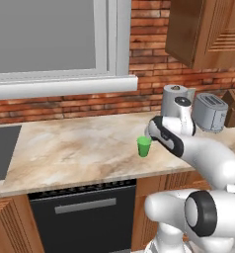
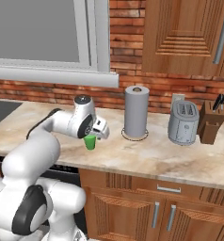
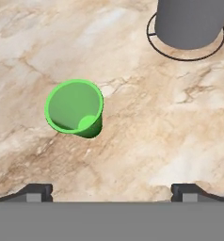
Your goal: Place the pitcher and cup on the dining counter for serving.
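The cup (image 1: 144, 146) (image 2: 90, 141), a small translucent green tumbler, stands upright on the marbled wall counter (image 1: 65, 148) under the window. My gripper (image 1: 149, 133) (image 2: 100, 133) hangs just above it and points down. In the hand view the cup (image 3: 75, 108) sits up and left of the midline between my fingertips (image 3: 38, 190). The gripper (image 3: 114, 193) is open, with nothing between the fingers and not touching the cup. The pitcher and the dining counter are out of view.
A pale roll on a ring stand (image 1: 175, 101) (image 2: 136, 113) (image 3: 189, 21) stands close behind the cup. Further right are a toaster (image 2: 183, 122) and a knife block (image 2: 212, 123). A dark recess (image 1: 1, 148) lies at the counter's left, and wall cabinets (image 2: 189, 33) hang above.
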You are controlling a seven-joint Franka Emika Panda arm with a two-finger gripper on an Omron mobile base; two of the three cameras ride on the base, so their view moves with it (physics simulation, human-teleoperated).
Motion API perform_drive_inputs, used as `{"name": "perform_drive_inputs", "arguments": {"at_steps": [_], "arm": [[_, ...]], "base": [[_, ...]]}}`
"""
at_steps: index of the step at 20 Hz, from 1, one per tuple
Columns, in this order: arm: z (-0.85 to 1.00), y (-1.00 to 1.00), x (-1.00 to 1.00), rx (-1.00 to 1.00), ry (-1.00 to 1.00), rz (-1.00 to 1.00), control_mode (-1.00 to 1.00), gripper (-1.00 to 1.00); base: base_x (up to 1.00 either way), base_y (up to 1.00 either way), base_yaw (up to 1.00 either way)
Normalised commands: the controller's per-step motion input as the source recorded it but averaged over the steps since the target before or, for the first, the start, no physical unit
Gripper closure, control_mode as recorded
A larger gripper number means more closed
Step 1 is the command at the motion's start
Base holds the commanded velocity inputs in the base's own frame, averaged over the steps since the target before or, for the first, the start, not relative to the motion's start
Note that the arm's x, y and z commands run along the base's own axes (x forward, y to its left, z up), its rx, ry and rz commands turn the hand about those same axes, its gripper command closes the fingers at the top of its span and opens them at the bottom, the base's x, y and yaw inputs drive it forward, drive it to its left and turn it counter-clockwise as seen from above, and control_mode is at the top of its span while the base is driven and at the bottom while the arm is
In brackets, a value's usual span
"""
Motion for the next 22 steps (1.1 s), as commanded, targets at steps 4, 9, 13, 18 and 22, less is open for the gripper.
{"name": "perform_drive_inputs", "arguments": {"at_steps": [4,9,13,18,22], "arm": [[-0.27,0.00,0.12,0.00,0.00,0.00,-1.00,-1.00],[-0.11,0.00,0.26,0.00,0.00,-0.01,-1.00,-1.00],[-0.04,0.00,0.35,0.00,0.00,-0.01,-1.00,-1.00],[-0.01,0.00,0.31,0.01,0.00,0.00,-1.00,-1.00],[-0.15,0.00,0.19,0.00,0.00,0.00,-1.00,-1.00]], "base": [[0.00,0.00,0.00],[0.00,0.00,0.00],[0.00,0.00,0.00],[0.00,0.00,0.00],[0.00,0.00,0.00]]}}
